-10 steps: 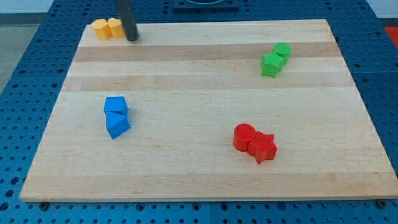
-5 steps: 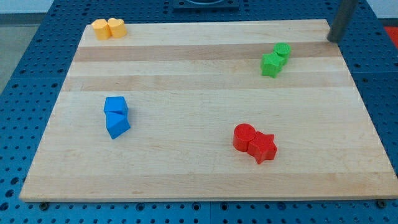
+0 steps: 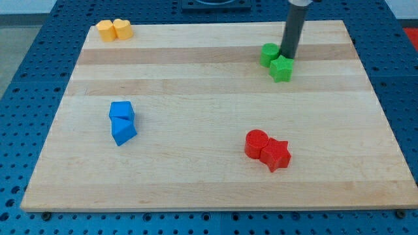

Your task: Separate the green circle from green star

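The green circle (image 3: 268, 53) lies on the wooden board (image 3: 209, 176) at the view's upper right. The green star (image 3: 282, 68) sits just below and to the right of it, their edges touching or nearly so. My tip (image 3: 287, 56) stands right of the circle and just above the star, close against both.
A red circle (image 3: 256, 142) and red star (image 3: 276, 154) sit together at the lower right. Two blue blocks (image 3: 122, 121) sit at the left. An orange block (image 3: 104, 30) and a yellow block (image 3: 121, 29) sit at the top left corner.
My tip moved from the top left to the right edge, then down-left to the green pair. The green circle slid left; the star shifted slightly.
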Controlling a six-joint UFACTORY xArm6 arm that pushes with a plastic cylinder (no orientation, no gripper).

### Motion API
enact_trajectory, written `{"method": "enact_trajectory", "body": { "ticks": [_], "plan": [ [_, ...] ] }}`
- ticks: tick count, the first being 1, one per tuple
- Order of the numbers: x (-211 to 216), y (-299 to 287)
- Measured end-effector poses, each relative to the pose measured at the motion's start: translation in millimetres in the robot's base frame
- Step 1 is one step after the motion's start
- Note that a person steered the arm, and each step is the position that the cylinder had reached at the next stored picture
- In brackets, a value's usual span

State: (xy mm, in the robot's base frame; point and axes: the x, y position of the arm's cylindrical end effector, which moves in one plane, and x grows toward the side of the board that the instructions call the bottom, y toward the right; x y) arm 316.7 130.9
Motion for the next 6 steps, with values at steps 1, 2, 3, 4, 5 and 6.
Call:
{"method": "enact_trajectory", "body": {
  "ticks": [1,2,3,4,5,6],
  "plan": [
    [1.9,-32.6],
    [1.9,-78.4],
    [-7.2,-100.1],
    [-25.8,-92.1],
    [-33.3,-100.8],
    [-35.8,-124.5]
  ]
}}
